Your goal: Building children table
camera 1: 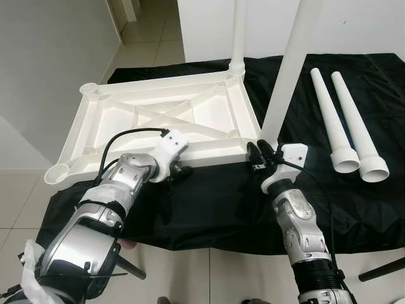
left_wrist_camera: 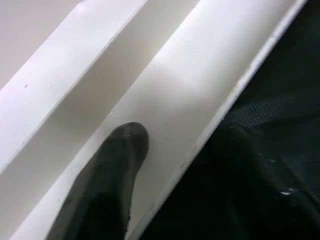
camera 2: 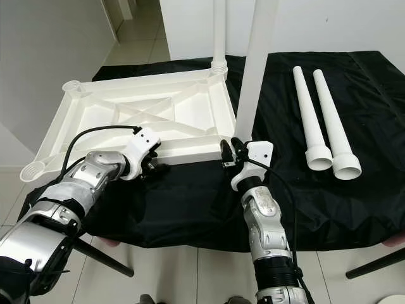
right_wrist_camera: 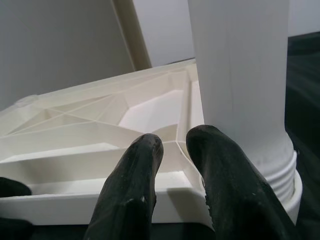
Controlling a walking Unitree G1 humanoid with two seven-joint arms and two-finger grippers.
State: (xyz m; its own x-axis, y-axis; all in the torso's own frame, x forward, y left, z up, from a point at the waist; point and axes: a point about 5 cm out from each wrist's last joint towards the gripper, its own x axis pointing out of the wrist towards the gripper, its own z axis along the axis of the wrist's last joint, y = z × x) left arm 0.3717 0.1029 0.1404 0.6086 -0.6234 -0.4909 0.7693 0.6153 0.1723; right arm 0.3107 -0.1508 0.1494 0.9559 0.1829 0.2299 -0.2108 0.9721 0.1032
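Tabletop (camera 1: 158, 120) is laid upside down on the black cloth (camera 1: 209, 202), directly ahead of both claws. An upright leg (camera 1: 288, 76) stands just beyond the right claw (right_wrist_camera: 175, 150), whose fingers are slightly parted, empty. The left claw (camera 1: 177, 171) is pressed against the near rim; its state cannot be told. Two spare legs (camera 1: 348, 120) lie well right.

Home: tiled floor (camera 1: 171, 266), white walls (camera 1: 50, 69)
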